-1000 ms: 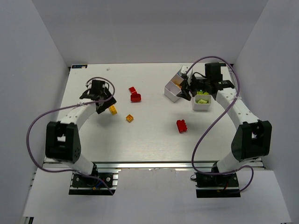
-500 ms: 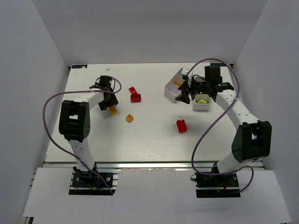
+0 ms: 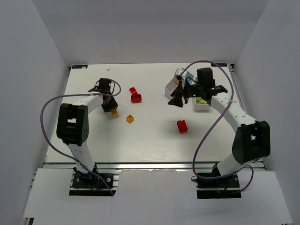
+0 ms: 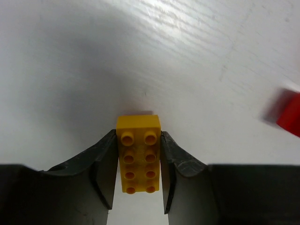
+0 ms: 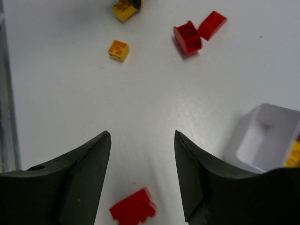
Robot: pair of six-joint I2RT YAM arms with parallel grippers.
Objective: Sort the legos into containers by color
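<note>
Bare table (image 5: 154,103) lies below the right claw (image 5: 140,136); a white tray (image 5: 255,140) stands beside.

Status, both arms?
Left gripper shut on yellow brick. Right gripper open, empty, near white tray. Two red bricks lie between yellow brick and tray.

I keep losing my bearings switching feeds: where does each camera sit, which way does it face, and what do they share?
Top external: above and behind the bases, looking down on the table; both arms, left gripper and right gripper show.
Left wrist: on the left arm, facing down; its fingers clamp the yellow brick.
Right wrist: on the right arm, facing across the table toward the left; open fingers frame the orange brick, red bricks and a container corner.
Shared: all three views show the yellow brick.
</note>
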